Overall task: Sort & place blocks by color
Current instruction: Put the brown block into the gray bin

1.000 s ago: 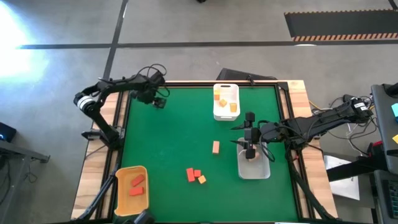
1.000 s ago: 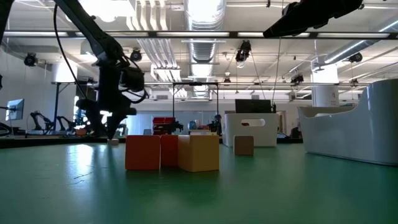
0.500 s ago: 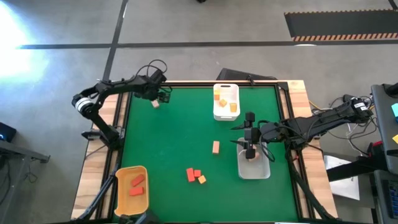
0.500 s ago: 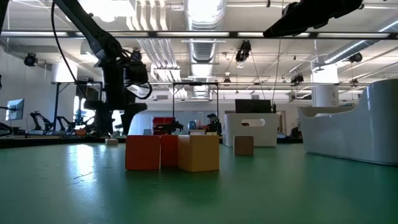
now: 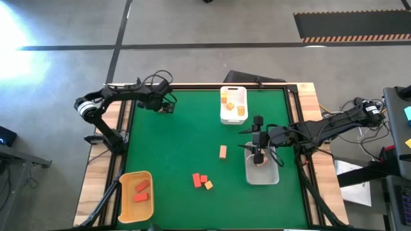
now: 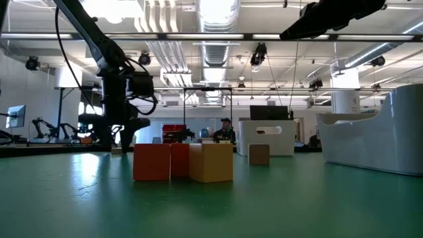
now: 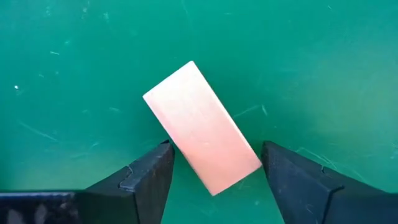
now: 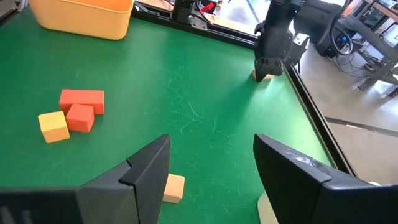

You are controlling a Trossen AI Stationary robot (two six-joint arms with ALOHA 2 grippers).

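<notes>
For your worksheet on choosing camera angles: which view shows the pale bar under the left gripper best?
The left wrist view: the pale bar is in mid-picture, lying askew between the open fingers of the left gripper. The high view hides it under the gripper. The low and right wrist views show only a sliver.

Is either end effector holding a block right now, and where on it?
No. The left end effector is open astride a tan block lying on the table; the right end effector is open and empty.

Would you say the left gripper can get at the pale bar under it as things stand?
Probably yes: the left gripper is open, its fingers either side of the pale bar, which lies askew on bare mat with nothing blocking.
</notes>
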